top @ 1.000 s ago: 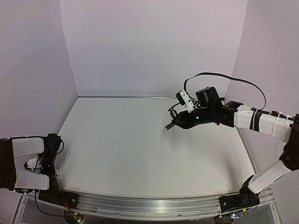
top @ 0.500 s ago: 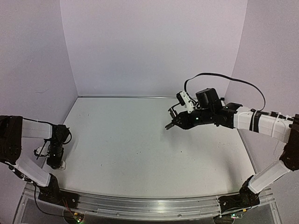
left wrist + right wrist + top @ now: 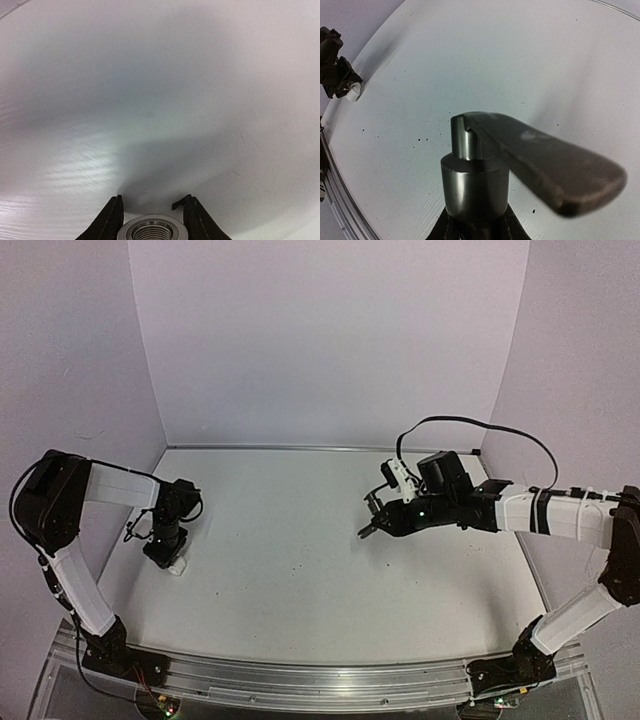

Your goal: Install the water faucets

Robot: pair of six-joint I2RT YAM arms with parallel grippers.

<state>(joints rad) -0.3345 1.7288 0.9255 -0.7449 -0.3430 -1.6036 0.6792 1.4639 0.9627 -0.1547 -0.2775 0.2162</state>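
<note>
The water faucets show as two parts. The dark piece (image 3: 475, 175), a short cylinder with a long lever arm, stands up out of my right gripper (image 3: 477, 222), which is shut on its base. From above, that gripper (image 3: 372, 522) hovers over the table right of centre with the dark piece (image 3: 366, 531) at its tip. The white cylinder fitting (image 3: 178, 566) sits low at the table's left side under my left gripper (image 3: 165, 548). Its threaded ring (image 3: 152, 231) lies between the left fingers (image 3: 111, 220), which press its sides. The right wrist view also catches this fitting (image 3: 354, 93).
The white table (image 3: 300, 540) is bare apart from small dark specks. Lilac walls close it in at the back and both sides. An aluminium rail (image 3: 300, 675) runs along the near edge. A black cable (image 3: 470, 423) loops above the right arm.
My left arm has swung from the near left corner forward onto the table, carrying the white fitting, and its jaws have closed in. The right gripper has sunk slightly.
</note>
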